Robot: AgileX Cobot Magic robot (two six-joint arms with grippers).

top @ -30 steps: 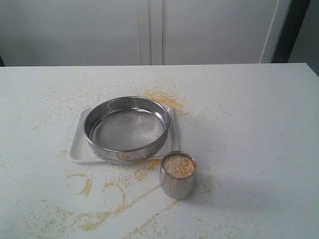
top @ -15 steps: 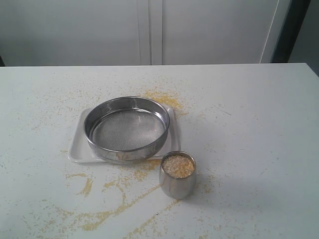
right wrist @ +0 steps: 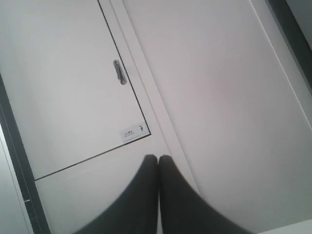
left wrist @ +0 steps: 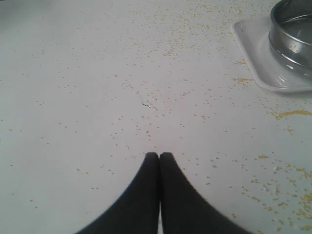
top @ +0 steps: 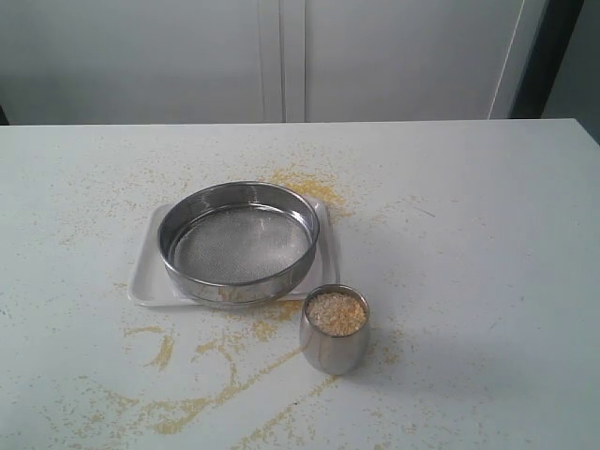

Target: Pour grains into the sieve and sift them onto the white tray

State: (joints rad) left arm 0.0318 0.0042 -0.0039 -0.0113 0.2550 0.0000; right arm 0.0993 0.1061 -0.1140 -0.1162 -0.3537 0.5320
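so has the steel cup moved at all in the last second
No. In the exterior view the steel cup stands in the same spot, just off the corner of the white tray, with the same gap between them.

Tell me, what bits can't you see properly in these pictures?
Wide round steel sieve: left wrist view, picture edge cuts most off.
Flat white tray: exterior view, sieve covers its middle.
Pale yellow grains: exterior view, small shiny steel cup hides their depth.
Right gripper: right wrist view shows mostly cabinet doors, only a sliver of table.
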